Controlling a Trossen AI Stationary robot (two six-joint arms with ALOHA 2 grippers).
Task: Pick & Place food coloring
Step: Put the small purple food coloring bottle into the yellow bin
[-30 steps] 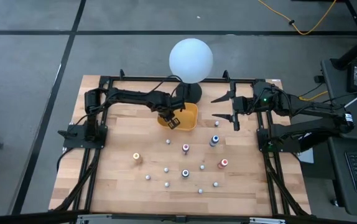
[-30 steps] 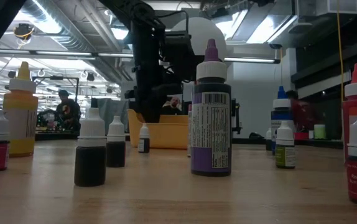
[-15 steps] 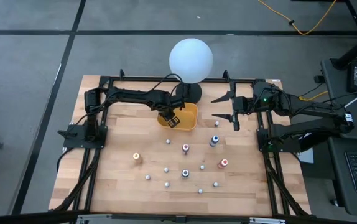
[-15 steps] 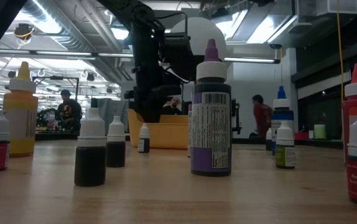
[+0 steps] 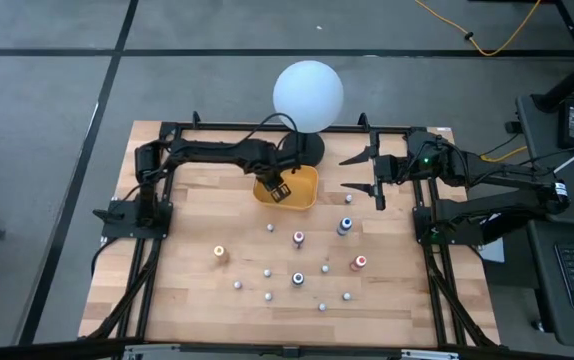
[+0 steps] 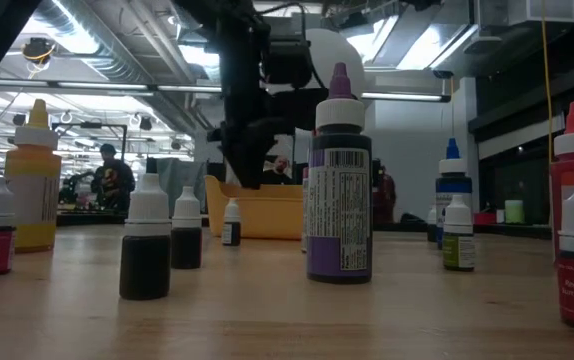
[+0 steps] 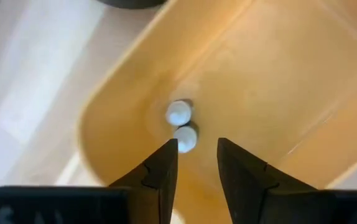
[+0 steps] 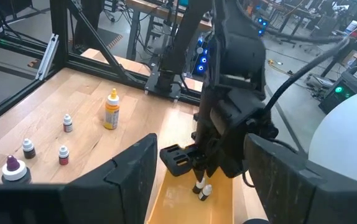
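Note:
My left gripper [image 5: 281,190] hangs open over the yellow-orange tray [image 5: 304,192], fingers pointing down. Two tiny white-capped food coloring bottles [image 7: 181,126] stand upright on the tray's floor [image 7: 278,74], side by side just beyond the fingertips [image 7: 168,155], touching neither. The right wrist view shows them [image 8: 201,188] below that gripper [image 8: 197,169]. Several more food coloring bottles stand on the table nearer the front, among them a purple-topped one [image 5: 299,239], a blue one [image 5: 345,226], a red one [image 5: 359,263] and an orange one [image 5: 220,253]. My right gripper [image 5: 364,170] waits open, raised at the far right.
A big white globe [image 5: 307,95] on a black base stands right behind the tray. Black frame rails [image 5: 157,250] run along the table's left, right and far sides. Small white-capped bottles [image 5: 267,273] dot the middle of the wooden table [image 5: 187,290].
My left gripper has gone up, away from the tray's floor, still pointing down over the tray. The bottles on the table have stayed where they were.

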